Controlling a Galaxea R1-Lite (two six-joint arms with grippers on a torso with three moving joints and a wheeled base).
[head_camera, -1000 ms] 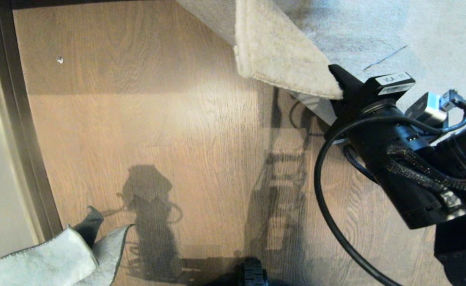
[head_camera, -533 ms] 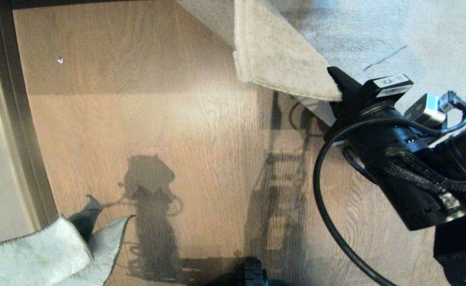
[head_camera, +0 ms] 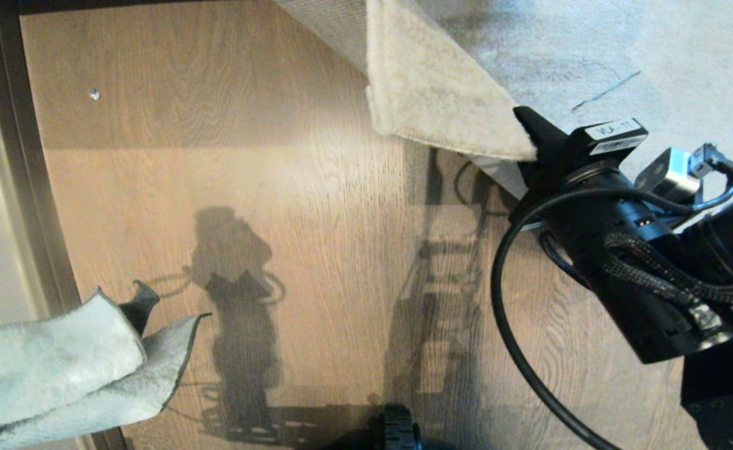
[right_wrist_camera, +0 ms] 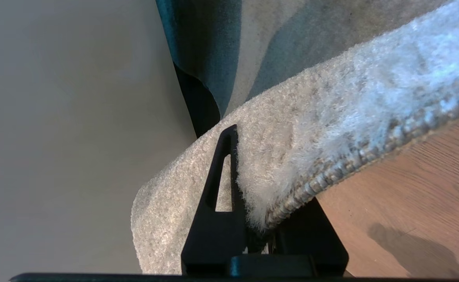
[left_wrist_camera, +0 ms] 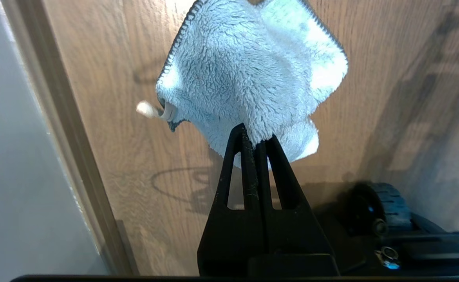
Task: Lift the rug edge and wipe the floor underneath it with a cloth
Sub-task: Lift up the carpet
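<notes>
**Rug held up, cloth not yet on the boards**

The right gripper [head_camera: 529,140] is clenched on the rug edge [head_camera: 441,100], keeping the corner folded back and raised so its woven backing faces the bare floor [head_camera: 247,181]. The left gripper [left_wrist_camera: 255,139], pinched tight on the cloth [head_camera: 60,369], hangs low beside the baseboard [head_camera: 29,206] (the cloth appears clear of the floor). The next move, as I judge it, is to lower the cloth onto the exposed boards near the raised corner and sweep, while the right gripper holds its grasp.
</notes>
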